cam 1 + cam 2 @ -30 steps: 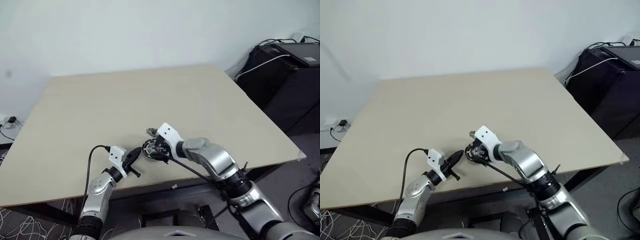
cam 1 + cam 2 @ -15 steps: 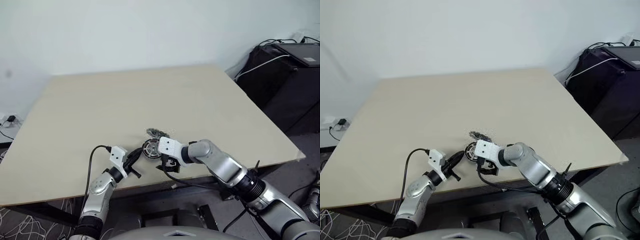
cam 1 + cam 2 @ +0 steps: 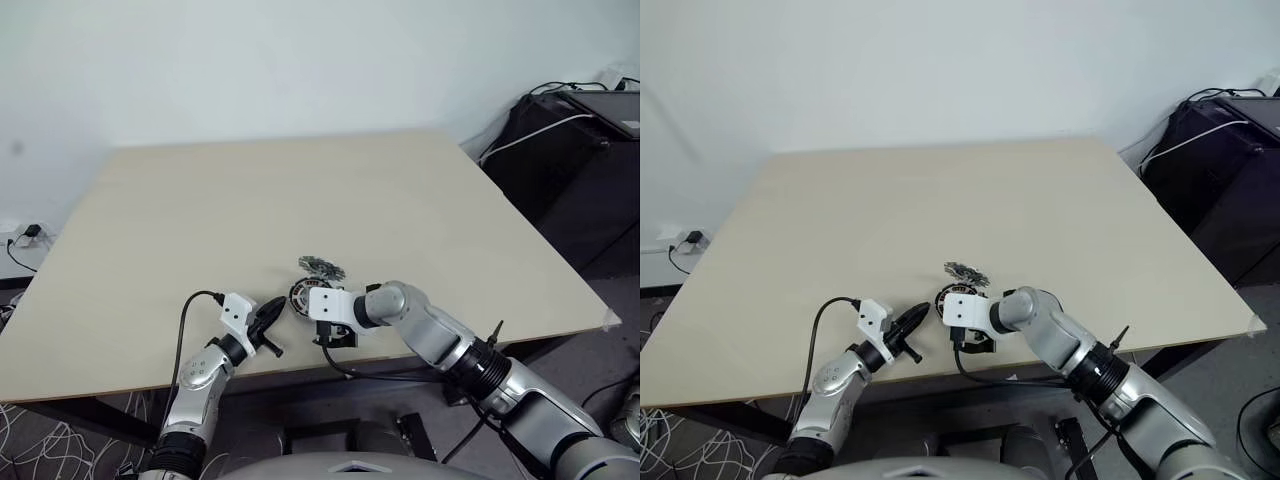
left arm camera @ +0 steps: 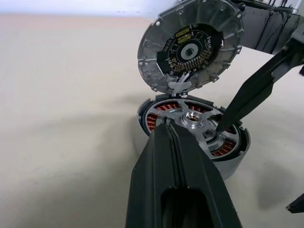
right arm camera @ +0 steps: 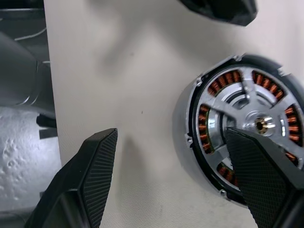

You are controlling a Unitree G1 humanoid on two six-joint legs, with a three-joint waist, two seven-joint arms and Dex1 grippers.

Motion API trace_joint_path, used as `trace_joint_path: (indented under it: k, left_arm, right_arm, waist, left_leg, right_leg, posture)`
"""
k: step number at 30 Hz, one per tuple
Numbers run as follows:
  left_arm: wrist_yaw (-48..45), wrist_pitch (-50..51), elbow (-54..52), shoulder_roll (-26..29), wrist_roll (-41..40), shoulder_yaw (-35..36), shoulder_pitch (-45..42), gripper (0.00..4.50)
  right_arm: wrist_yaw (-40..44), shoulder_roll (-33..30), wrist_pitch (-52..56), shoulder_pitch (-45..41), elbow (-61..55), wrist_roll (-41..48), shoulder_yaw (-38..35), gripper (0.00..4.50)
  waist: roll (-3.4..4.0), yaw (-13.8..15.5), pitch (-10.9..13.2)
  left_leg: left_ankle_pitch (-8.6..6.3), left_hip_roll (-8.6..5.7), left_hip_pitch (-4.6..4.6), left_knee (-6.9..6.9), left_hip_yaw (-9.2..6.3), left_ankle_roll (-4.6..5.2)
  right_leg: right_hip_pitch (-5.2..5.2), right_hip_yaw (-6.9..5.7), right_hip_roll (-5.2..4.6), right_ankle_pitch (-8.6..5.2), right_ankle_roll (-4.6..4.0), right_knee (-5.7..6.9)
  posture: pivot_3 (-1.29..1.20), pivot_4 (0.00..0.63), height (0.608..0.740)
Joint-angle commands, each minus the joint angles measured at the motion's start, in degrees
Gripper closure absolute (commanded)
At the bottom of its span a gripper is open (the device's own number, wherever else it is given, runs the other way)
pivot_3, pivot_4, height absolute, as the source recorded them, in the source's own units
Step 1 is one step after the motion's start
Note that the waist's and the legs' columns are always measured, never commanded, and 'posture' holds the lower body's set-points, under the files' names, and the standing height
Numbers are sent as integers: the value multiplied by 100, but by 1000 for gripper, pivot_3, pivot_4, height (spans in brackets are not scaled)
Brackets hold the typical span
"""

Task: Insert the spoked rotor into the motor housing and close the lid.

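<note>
My left tool [image 3: 270, 312] sits on the left with its fingers pressed together into one blunt point, holding nothing. In its wrist view that point lies right at the near rim of the housing [image 4: 192, 133]. I read it as a stop: a closed tip set there should keep the housing from sliding on the tabletop [image 3: 200, 220] while the other arm works.

Just past that tip, the housing rests flat on the tabletop with its open face up, copper windings showing around the ring. The rotor [image 5: 256, 126] already lies inside it, its silver spokes crossing the windings and its hub in the middle, so I judge the insertion done or nearly so; I can't tell whether it is fully seated.

Beyond the housing, the lid [image 4: 190, 45] stands up on edge at the far rim, its inner face with the dark printed disc turned toward my left tool. It stands where I judge a single tip forward would fold it down over the rotor.

On the right, my right tool [image 3: 335, 335] reaches in across the housing, angled down, with fingers spread wide and gripping nothing. One finger [image 5: 259, 173] lies over the near part of the rotor, the other hangs over bare tabletop beside the housing. I take that as either a press to seat the rotor or a straddle of the housing's wall.
</note>
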Motion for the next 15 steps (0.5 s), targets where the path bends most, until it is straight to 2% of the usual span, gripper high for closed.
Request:
trace_joint_path:
  k: [1, 4, 6, 15]
  left_arm:
    - [-11, -127, -35, -7, -6, -19, -66, 4500]
    - [-20, -121, -39, -18, -6, -30, -62, 4500]
    - [-22, -118, -46, -27, -5, -36, -56, 4500]
    - [-7, -99, -94, -43, -1, -60, -26, 4500]
  right_arm:
    - [93, 81, -104, -148, 100, -120, -104, 655]
    - [151, 130, -115, -188, 245, -172, -123, 655]
    - [145, 167, -118, -221, 361, -215, -134, 1045]
    - [124, 288, -130, -246, 574, -369, -224, 3887]
  waist:
    - [0, 3, 0]
    - [0, 3, 0]
    - [0, 3, 0]
    - [-1, 2, -2]
  left_leg:
    - [0, 0, 0, 0, 0, 0]
    - [0, 0, 1, 0, 0, 0]
    - [0, 0, 2, 0, 0, 0]
    - [0, 0, 4, 2, -1, -1]
  right_leg:
    - [0, 0, 0, 0, 0, 0]
    - [1, 0, 0, 0, 0, 1]
    - [1, 0, 0, 0, 0, 2]
    - [4, -1, 1, 6, -10, 3]
  posture:
    - [0, 0, 740]
    - [0, 0, 740]
    - [0, 0, 740]
    - [0, 0, 740]
